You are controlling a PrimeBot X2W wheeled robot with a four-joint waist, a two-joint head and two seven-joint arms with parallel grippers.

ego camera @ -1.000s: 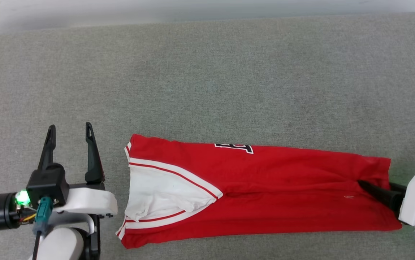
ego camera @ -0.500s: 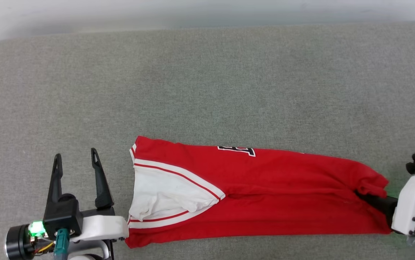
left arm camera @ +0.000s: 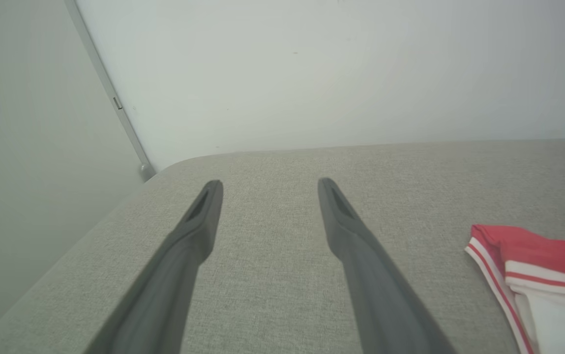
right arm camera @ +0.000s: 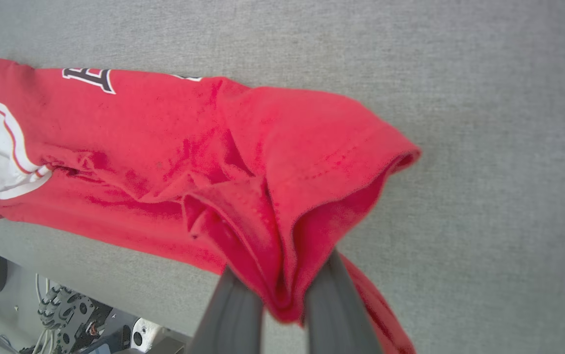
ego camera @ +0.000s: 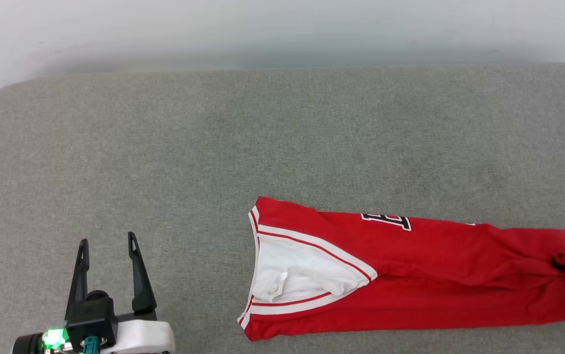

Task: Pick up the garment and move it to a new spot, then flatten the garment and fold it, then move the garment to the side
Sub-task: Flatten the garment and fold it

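Fingers point(right arm camera: 334, 314) of the right gripper point(right arm camera: 282, 295) were pinched nearly together on a bunched red fold at the right end of the garment point(ego camera: 434, 280), with the cloth gathered into a ridge between them. At the near left, the left gripper point(ego camera: 107, 241) hung over the bare grey cushion point(ego camera: 262, 137), its fingers spread wide with nothing between them, well apart from the shirt. The garment lay as a long narrow strip along the near right part of the cushion. Its white panel point(ego camera: 302, 275) with red-and-white trim was at the left end, and a scrap of black-and-white lettering point(ego camera: 385, 220) showed on its far edge. It looked thin, light and limp, so from a single pinch it would likely sag and trail rather than carry as a sheet, dragging somewhat on the cushion weave. For flattening, the better holds seemed to be two hem corners or the two shoulders, one per gripper. Beyond the shirt the cushion ran bare to its rounded far edge, with a pale wall point(ego camera: 282, 29) behind.
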